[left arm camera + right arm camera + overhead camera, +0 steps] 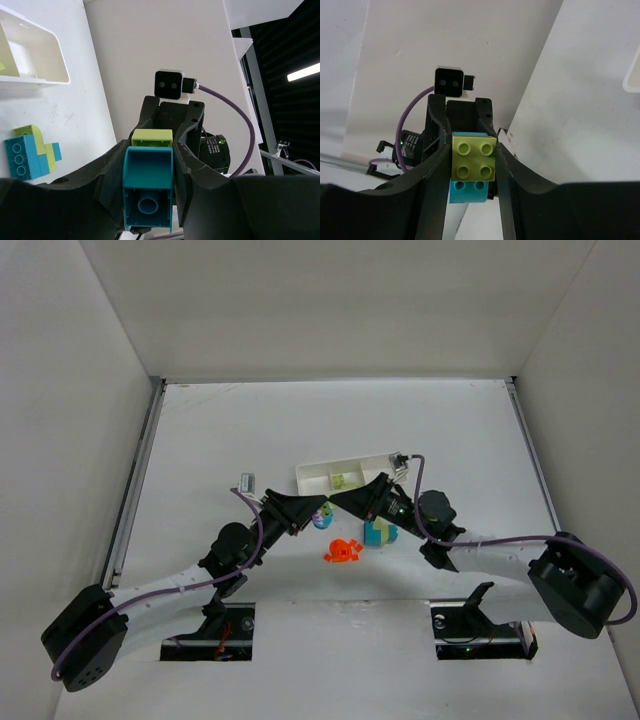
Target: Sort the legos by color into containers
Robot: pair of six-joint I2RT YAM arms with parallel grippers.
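My left gripper [149, 167] is shut on a teal lego [148, 187] held in the air, with a yellow-green lego [152, 137] stuck on its far end. Facing it, my right gripper [472, 165] has its fingers against both sides of that yellow-green lego [473, 158], the teal one [468, 192] behind it. In the top view the two grippers meet over the joined pair [322, 518], just in front of the white tray [310, 476], which has a yellow-green piece [340, 480] in its middle compartment. An orange-red lego [342, 552] and a teal and yellow-green clump [379, 532] lie on the table.
The small grey thing left of the tray is my left wrist camera. White walls close in the table on three sides. The clump of joined legos [30, 152] lies below the tray's end [47, 60] in the left wrist view.
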